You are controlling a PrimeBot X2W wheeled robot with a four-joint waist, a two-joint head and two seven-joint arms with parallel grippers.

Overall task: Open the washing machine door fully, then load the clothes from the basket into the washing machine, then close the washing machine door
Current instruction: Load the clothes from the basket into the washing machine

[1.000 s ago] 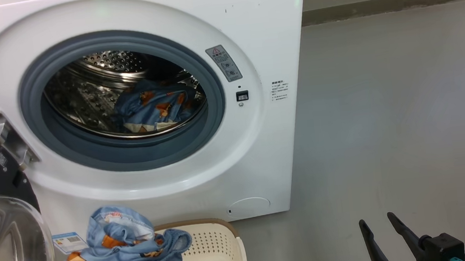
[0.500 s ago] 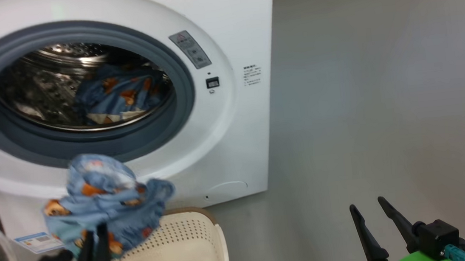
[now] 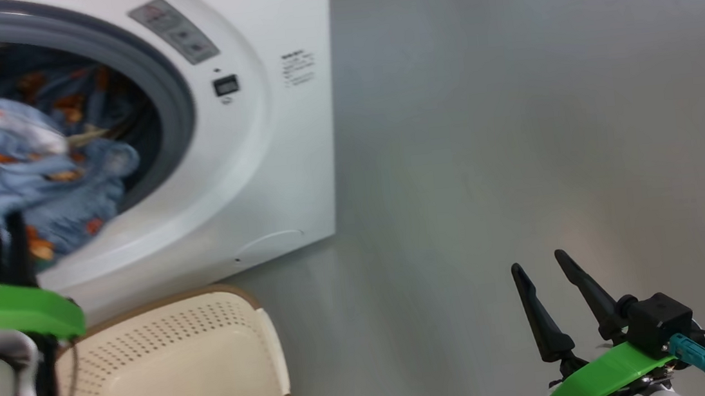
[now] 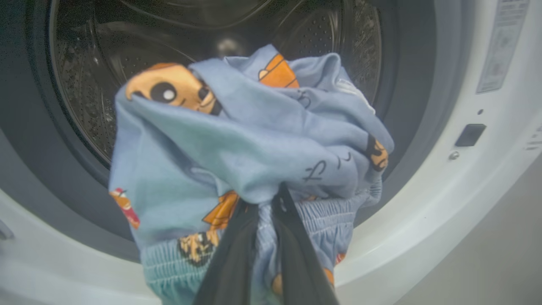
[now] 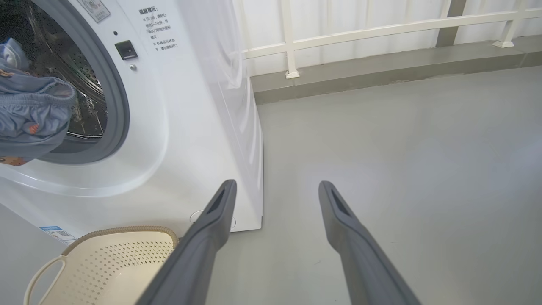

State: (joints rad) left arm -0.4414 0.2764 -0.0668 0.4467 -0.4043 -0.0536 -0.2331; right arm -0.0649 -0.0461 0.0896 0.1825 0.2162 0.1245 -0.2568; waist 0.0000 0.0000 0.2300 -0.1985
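A bundle of light blue clothes with orange bears hangs in front of the drum opening of the white washing machine. My left gripper is shut on its lower folds. In the left wrist view the clothes cover most of the steel drum, and my left gripper pinches the fabric. More bear-print fabric lies blurred inside the drum. The cream basket stands on the floor below the machine with nothing in it. My right gripper is open over the floor to the right. The washing machine door is out of view.
Grey floor stretches right of the machine. In the right wrist view my right gripper points past the machine's corner towards a white railing on a low kerb. The basket sits at lower left.
My left gripper has carried the clothes from above the basket forward to the drum opening. The head camera has swung right and down. The right gripper stays open.
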